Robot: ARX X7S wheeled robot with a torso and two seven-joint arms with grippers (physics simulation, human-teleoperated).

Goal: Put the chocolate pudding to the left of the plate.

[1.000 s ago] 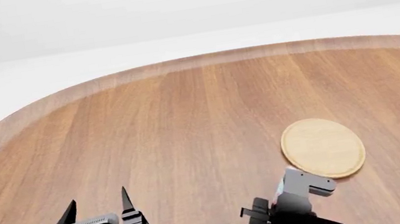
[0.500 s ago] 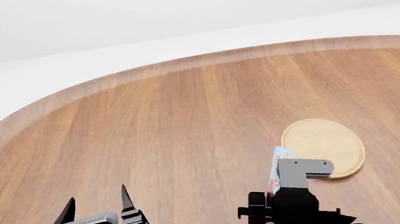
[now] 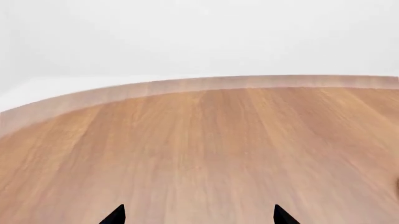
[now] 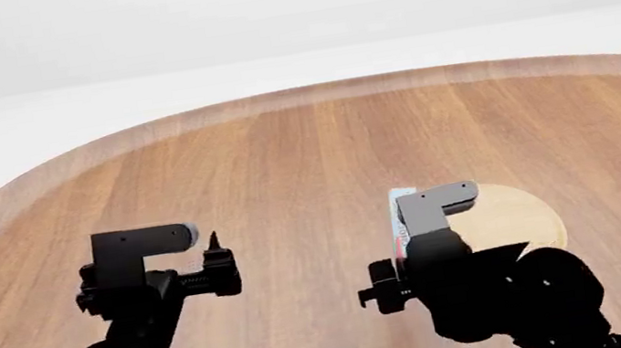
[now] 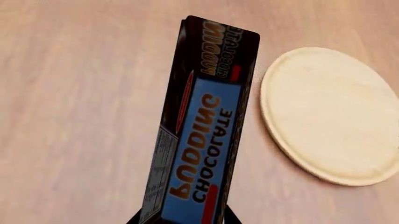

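The right tool point(image 5: 181, 219) grips the chocolate pudding point(image 5: 203, 130) beside the bare plate point(image 5: 333, 116).

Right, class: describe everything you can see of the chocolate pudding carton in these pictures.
The chocolate pudding is a slim rectangular carton, cardboard by its look: dark brown sides, a blue face printed CHOCOLATE PUDDING in brown and orange letters, small red accents, and a pale nutrition panel on one side. The right gripper holds it at one end, the other end pointing away over the wooden table. In the head view it sits just left of the plate, mostly hidden behind the gripper.
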